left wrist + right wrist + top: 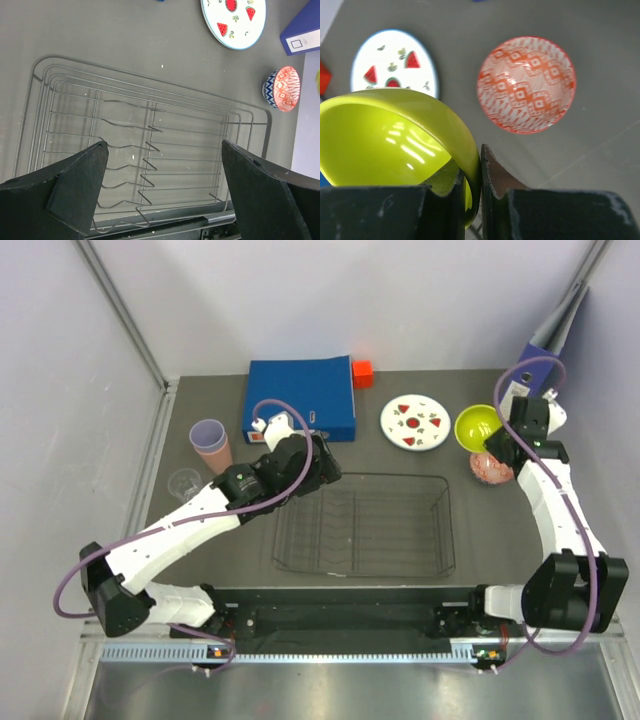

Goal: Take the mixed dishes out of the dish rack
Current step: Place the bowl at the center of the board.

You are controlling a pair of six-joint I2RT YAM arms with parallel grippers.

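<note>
The dark wire dish rack [447, 530] lies mid-table with nothing in it. My left gripper [325, 465] hangs open over its far left corner; in the left wrist view the gripper [164, 145] shows only rack wires [152, 127] between its fingers. My right gripper [497, 445] is shut on the rim of the lime-yellow bowl [478, 426], which is held tilted. In the right wrist view the gripper [480, 150] pinches the bowl wall [385, 135]. The patterned bowl [492, 468] and the white plate [415, 424] sit on the table. Stacked lilac and salmon cups [211, 443] and a clear tumbler [186, 483] stand at the left.
A blue binder [300, 400] lies behind the rack with a small orange-red cube [362, 372] at its right corner. A second blue binder [553, 335] leans against the back right wall. White walls close in both sides and the back.
</note>
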